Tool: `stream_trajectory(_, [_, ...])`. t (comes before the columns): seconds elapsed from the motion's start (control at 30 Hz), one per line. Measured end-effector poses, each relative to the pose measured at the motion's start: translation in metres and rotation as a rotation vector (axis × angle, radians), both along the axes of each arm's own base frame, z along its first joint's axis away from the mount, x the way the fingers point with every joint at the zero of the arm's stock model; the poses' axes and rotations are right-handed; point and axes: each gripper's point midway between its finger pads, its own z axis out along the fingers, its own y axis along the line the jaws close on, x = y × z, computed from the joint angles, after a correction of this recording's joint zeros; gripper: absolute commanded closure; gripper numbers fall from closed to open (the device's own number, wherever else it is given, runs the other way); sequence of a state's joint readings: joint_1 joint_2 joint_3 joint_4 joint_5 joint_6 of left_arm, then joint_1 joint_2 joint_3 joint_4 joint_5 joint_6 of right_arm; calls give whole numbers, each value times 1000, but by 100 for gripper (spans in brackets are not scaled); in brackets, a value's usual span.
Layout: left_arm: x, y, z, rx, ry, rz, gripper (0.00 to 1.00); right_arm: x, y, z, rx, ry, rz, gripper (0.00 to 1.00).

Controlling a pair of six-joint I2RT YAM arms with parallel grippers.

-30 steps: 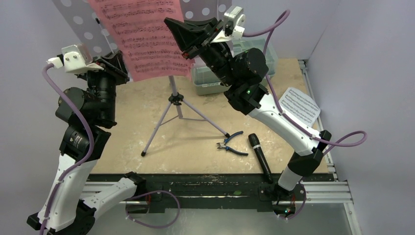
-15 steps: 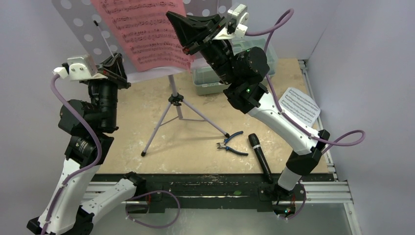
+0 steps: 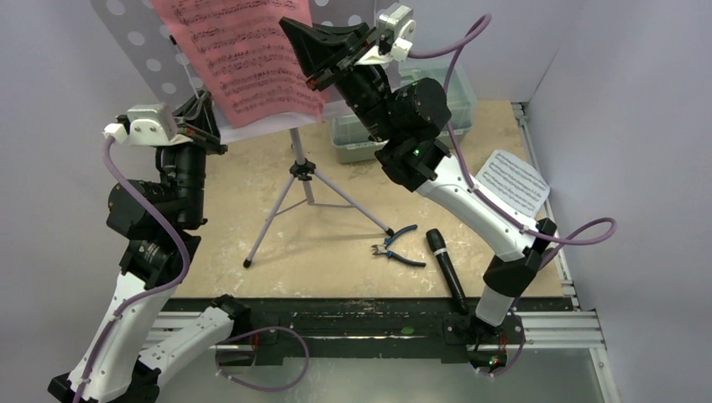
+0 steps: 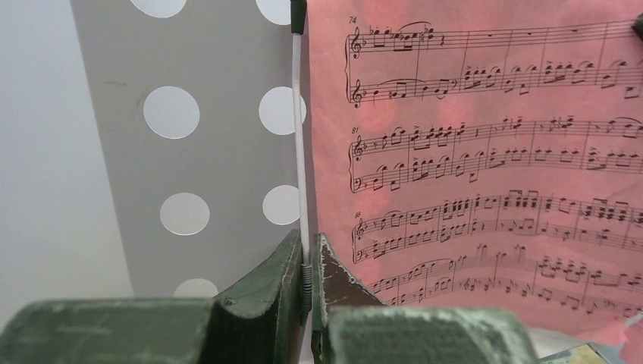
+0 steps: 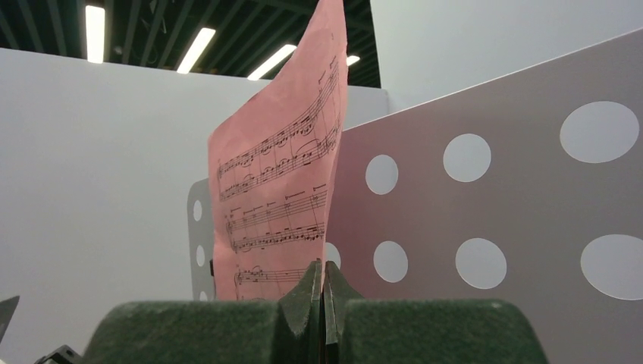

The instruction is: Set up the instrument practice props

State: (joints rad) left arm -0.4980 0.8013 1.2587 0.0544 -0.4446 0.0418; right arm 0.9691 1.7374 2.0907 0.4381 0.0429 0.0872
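Note:
The pale lilac perforated music stand (image 3: 134,42) stands on tripod legs (image 3: 277,210) at the table's back left. A pink sheet of music (image 3: 243,59) leans on its desk. My left gripper (image 3: 201,107) is shut on the stand's thin white wire page holder (image 4: 299,136), at the coiled spring, just left of the pink sheet (image 4: 485,152). My right gripper (image 3: 306,54) is shut on the pink sheet's (image 5: 280,189) right edge, in front of the desk (image 5: 515,189). A white sheet (image 3: 514,180) and a black microphone (image 3: 446,269) lie on the table at the right.
A translucent green toolbox (image 3: 361,138) sits behind the right arm at the back. Blue-handled pliers (image 3: 396,245) lie next to the microphone, near the front edge. Grey walls close the left, back and right sides.
My left gripper has turned a little and shut on the wire page holder. The right gripper, still on the pink sheet, has barely moved.

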Motion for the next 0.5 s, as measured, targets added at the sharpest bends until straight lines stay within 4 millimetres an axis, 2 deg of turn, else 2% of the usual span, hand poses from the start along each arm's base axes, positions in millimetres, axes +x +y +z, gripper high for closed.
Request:
stream_trajectory(0.17, [-4,-2,1,7,-25,-16,100,3,3,2,9,-2,-2,100])
stream_trajectory(0.5, [-5,-2,2,13,-33,-18,100,7,-4,-4,27,13,-38,100])
